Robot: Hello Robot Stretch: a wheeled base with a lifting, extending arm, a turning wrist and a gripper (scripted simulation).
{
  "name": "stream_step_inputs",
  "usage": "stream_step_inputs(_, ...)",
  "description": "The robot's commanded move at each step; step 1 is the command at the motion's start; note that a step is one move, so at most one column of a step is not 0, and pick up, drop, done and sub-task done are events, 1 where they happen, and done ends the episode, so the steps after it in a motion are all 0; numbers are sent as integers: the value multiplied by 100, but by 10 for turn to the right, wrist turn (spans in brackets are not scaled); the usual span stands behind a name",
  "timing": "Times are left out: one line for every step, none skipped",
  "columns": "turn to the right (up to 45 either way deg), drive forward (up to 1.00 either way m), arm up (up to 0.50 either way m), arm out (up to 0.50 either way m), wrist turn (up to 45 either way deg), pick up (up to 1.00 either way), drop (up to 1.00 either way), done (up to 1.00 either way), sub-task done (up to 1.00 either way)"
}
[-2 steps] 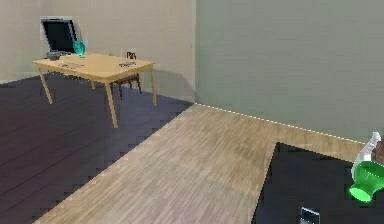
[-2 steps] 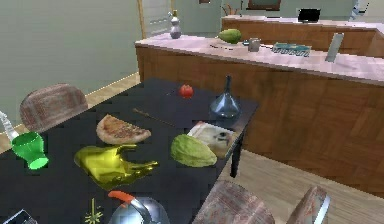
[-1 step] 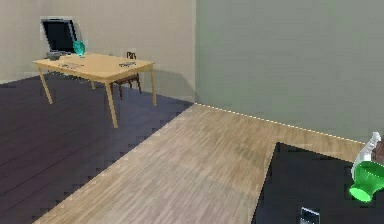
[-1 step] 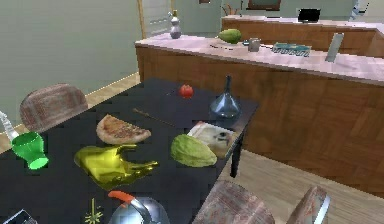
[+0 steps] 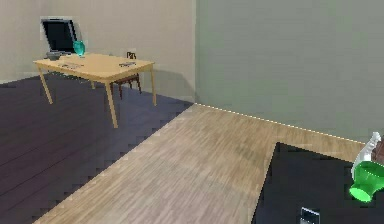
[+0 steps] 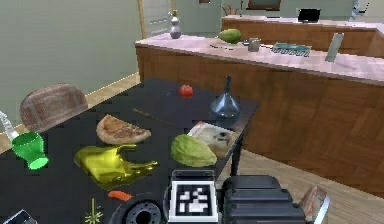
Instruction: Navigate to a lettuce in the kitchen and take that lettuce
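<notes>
Approach seems finished: the lettuce [image 6: 193,150] lies on the black table just beyond the gripper [image 6: 137,211], whose load I cannot tell; next, reach for it.

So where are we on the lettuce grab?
Done: navigation looks finished, the robot is beside the black table in the kitchen, lettuce lying on it. In hand: the arm reaches over the table's near edge, end effector low in the arm side view; I cannot tell whether it holds anything. Left: taking the lettuce and lifting it clear.
</notes>
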Motion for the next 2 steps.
stream_step_inputs(0, 0, 0, 34, 0, 0, 0, 0, 0)
stream_step_inputs(0, 0, 0, 0, 450, 0, 0, 0, 0)
